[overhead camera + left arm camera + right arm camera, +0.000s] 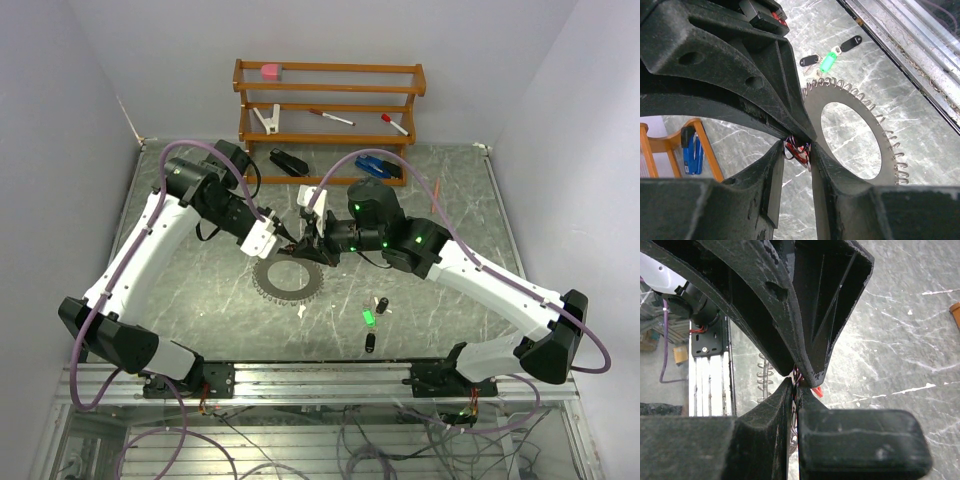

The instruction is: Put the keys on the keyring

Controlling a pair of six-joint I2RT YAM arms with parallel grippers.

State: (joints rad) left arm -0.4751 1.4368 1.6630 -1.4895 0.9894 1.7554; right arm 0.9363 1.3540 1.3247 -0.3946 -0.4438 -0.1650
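Grey-green marbled tabletop (220, 310) fills the overhead view between plain pale walls. A wooden rack (330, 95) stands at the top centre of the frame and holds a pink eraser (271, 71) and red-capped markers (330, 117). Just below the rack lie a black stapler (288, 162) and a blue object (380, 165).

The keyring (268, 288), a flat grey ring edged with small wire loops, lies on the tabletop at the centre of the frame. Both arms reach in over its upper rim, where the left tool (291, 243) and the right tool (318, 243) meet tip to tip.

Seen from its own wrist, the right tool (797, 382) has its jaws pressed tightly together. A sliver of the red key (816, 391) pokes out at the tips, pinched there. The left tool (799, 145) shows its fingers a narrow gap apart with something red and white between them (whether they actually press on it I cannot tell). Behind them, the keyring (816, 97) lies flat.

Three more keys lie loose to the lower right of the keyring, apart from it. The green key (368, 317) has a black key (381, 303) just beside it, and a second black key (370, 343) lies lower in the frame.
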